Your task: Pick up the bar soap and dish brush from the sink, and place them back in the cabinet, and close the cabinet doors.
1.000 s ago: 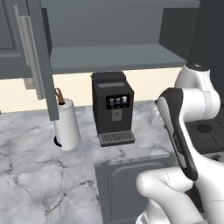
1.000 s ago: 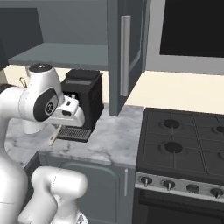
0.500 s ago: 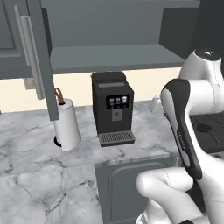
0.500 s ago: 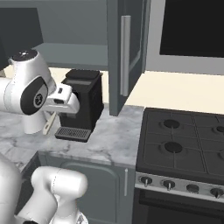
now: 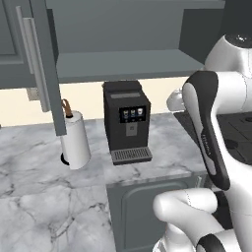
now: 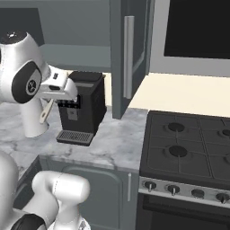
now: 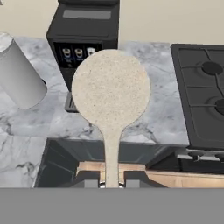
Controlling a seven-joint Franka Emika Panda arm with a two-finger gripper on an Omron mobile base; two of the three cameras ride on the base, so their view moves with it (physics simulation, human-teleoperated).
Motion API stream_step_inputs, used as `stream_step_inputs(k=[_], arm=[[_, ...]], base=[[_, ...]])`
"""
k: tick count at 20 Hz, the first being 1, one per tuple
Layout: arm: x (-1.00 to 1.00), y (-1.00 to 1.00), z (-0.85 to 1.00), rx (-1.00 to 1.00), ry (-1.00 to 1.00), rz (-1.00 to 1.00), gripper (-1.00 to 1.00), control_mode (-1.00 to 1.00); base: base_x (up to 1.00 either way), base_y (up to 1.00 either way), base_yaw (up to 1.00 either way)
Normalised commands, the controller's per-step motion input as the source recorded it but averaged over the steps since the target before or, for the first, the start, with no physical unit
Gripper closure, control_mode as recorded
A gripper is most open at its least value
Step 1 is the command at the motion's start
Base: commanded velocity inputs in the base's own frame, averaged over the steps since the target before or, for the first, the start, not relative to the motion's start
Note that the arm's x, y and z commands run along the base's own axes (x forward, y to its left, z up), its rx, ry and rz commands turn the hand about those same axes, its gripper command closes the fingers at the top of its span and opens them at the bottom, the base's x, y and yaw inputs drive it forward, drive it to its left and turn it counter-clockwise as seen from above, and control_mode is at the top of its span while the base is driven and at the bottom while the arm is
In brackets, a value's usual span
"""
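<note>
Gripping the dish brush [image 7: 111,94] by its thin handle, the gripper [image 7: 111,183] is clamped on it above the coffee machine [image 5: 126,122], raised, it seems, toward the open cabinet [image 5: 123,65] shelf for putting away

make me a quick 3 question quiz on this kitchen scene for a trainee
1. True or false: the hand holds the dish brush by its handle.
2. What stands between the paper towel roll and the stove on the counter? A) coffee machine B) kettle C) toaster
3. Fill in: the cabinet doors are ___.

Key: 1 true; 2 A, the coffee machine; 3 open.
</note>
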Motion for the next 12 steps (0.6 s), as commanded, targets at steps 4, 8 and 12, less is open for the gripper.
stream_step_inputs(k=[4, 8, 12], arm=[[0.14, 0.00, 0.28, 0.00, -0.11, 0.00, 1.00, -1.00], [0.25, 0.00, 0.21, 0.00, -0.11, 0.00, 1.00, -1.00], [0.29, 0.00, 0.20, 0.00, -0.13, 0.00, 1.00, -1.00]], base=[[0.00, 0.00, 0.00], [0.00, 0.00, 0.00], [0.00, 0.00, 0.00]])
